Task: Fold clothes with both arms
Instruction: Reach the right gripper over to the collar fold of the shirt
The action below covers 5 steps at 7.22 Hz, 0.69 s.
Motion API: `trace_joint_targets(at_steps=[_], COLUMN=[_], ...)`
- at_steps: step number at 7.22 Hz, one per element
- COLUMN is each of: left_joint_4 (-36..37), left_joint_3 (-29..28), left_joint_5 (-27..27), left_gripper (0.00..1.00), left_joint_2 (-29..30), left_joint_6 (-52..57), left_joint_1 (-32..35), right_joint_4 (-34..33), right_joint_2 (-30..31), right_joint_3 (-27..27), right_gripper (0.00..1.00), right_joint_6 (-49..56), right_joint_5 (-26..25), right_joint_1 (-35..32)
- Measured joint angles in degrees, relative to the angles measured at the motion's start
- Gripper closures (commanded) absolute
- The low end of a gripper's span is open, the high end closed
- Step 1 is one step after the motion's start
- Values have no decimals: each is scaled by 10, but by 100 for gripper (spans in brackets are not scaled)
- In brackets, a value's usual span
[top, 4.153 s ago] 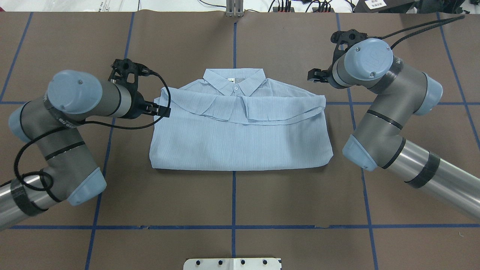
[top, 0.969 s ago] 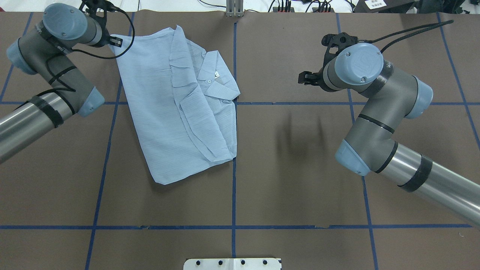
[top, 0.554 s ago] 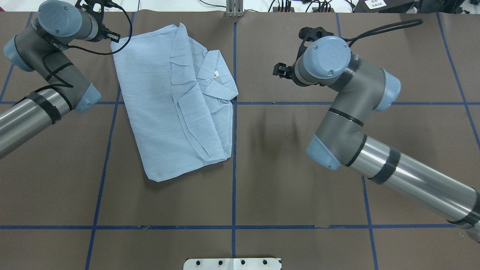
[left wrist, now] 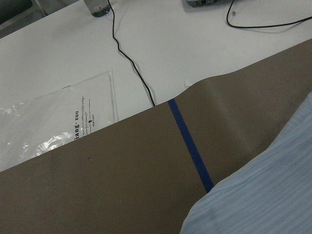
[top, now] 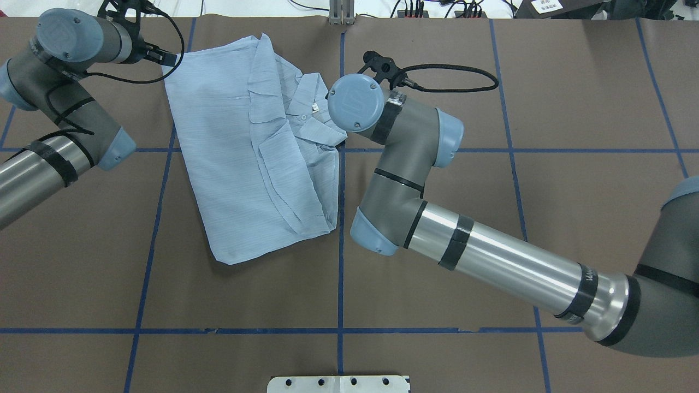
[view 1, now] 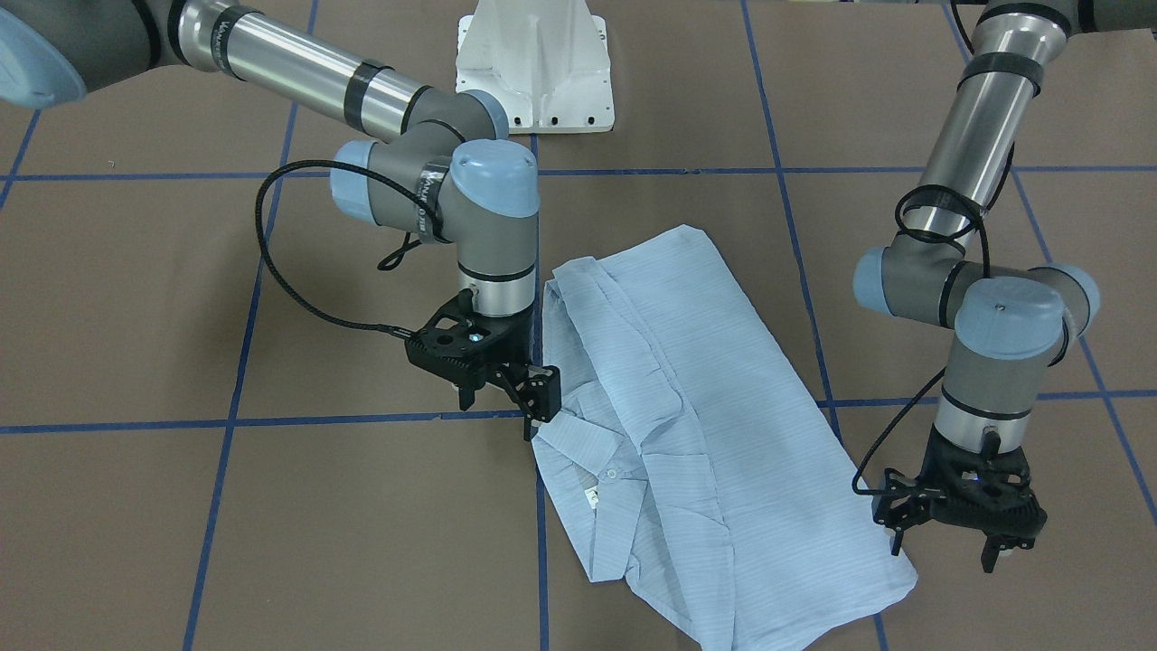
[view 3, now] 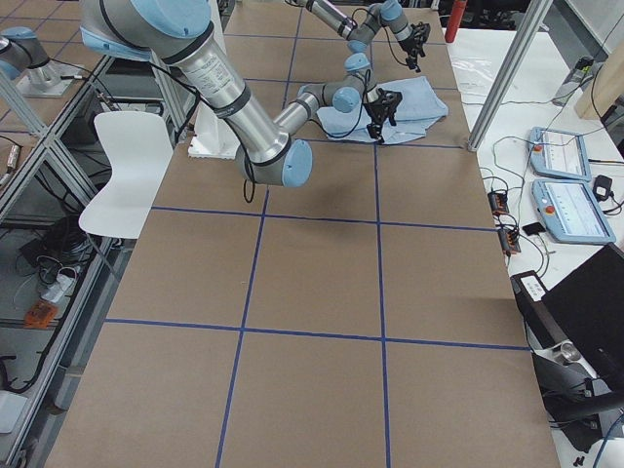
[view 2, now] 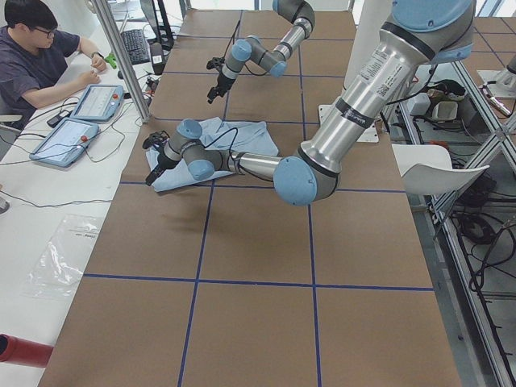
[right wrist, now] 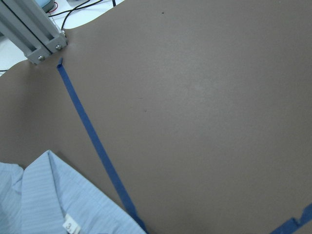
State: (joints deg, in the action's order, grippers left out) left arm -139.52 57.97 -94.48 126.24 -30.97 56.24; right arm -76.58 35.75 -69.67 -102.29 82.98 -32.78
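Observation:
The light blue striped shirt [top: 246,153] lies folded and turned on the table's left half, its collar [top: 308,112] toward the middle. It also shows in the front view [view 1: 696,434]. My left gripper [view 1: 942,553] is open and empty just beside the shirt's far left corner, also seen from overhead [top: 170,57]. My right gripper [view 1: 506,402] is open, with one finger [view 1: 542,393] at the collar's edge. From overhead it is hidden under its own wrist [top: 355,102]. The right wrist view shows the collar and its label [right wrist: 68,225]. The left wrist view shows only the shirt's edge [left wrist: 273,195].
The white pedestal base [view 1: 533,63] stands at the robot's side. An aluminium post [top: 342,11] stands at the far edge. Blue tape lines [top: 340,273] cross the brown cover. An operator [view 2: 32,48] with tablets sits past the far edge. A plastic bag [left wrist: 53,122] lies beyond it.
The shirt was dragged left and turned. In the last second my right arm swung left across the table to the collar. My left gripper stayed by the far left corner.

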Motion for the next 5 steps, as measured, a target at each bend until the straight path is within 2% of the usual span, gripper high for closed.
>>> trace_joint_targets(at_steps=[2, 4, 5], left_joint_4=[0, -1, 0], left_joint_3=[7, 18, 23], left_joint_5=[0, 0, -1], left_gripper=[0, 0, 0], left_joint_2=[-2, -8, -12], left_joint_6=[-1, -2, -2], left_joint_1=[0, 0, -1], right_joint_4=[35, 66, 71], right_joint_2=[-40, -50, -50], right_joint_3=[73, 106, 113], right_gripper=[9, 12, 18], right_joint_6=[-25, -33, -35], right_joint_5=[-26, -37, -41], right_joint_1=[17, 24, 27])
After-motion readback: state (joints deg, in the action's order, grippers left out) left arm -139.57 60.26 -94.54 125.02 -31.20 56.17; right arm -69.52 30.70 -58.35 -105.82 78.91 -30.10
